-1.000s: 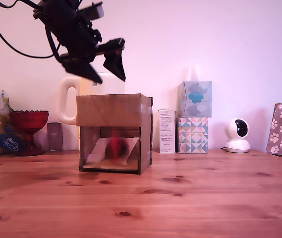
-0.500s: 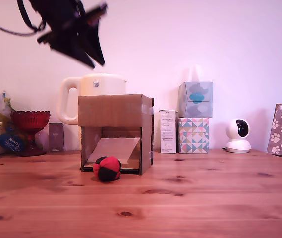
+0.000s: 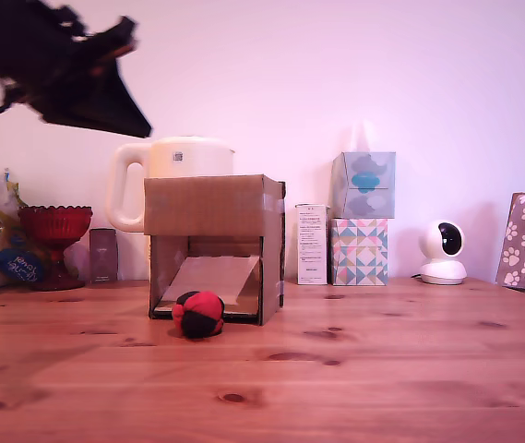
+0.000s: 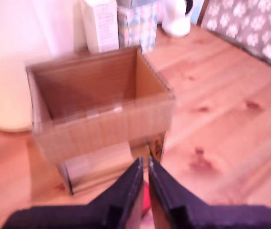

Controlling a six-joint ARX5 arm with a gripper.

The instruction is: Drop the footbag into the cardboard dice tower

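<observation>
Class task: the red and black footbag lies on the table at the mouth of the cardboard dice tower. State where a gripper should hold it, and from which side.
Grip the footbag across its round middle, coming from straight above. It is a small ball resting on the table, and the dice tower stands close behind it, so a level approach from that side is blocked.

My gripper [image 3: 124, 115] reads as near-black throughout, blurred in the exterior view; I see a wedge-shaped silhouette narrowing to a pointed tip. A small orange-brown patch sits on the upper edge of the body. Thin dark cables loop off its rear, toward the exterior view's left. In the wrist view the gripper [image 4: 144, 179] shows two long, flat, dark navy-black fingers [image 4: 125, 191] tapering to narrow tips, widening into blocky bases. No screws or markings that I can resolve.
</observation>
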